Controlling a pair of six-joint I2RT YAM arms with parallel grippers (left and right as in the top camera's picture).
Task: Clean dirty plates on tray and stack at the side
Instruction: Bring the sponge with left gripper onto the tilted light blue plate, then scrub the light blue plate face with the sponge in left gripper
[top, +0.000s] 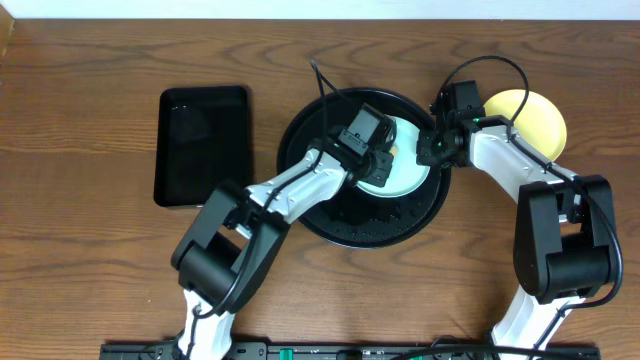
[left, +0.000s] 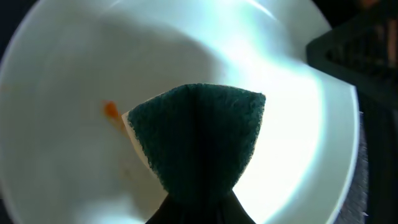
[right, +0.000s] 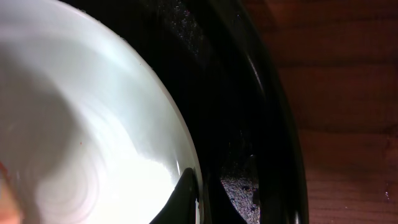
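Note:
A pale blue plate lies in the right half of the round black tray. My left gripper is over it, shut on a dark green sponge that presses on the plate's inside. An orange speck sits just left of the sponge. My right gripper is shut on the plate's right rim, one finger inside the rim and the other outside it over the tray. A pale yellow plate rests on the bare wood to the right of the tray.
A rectangular black tray lies left of the round one. Brown wood tabletop surrounds both. In the left wrist view the right gripper's dark body stands at the plate's far edge.

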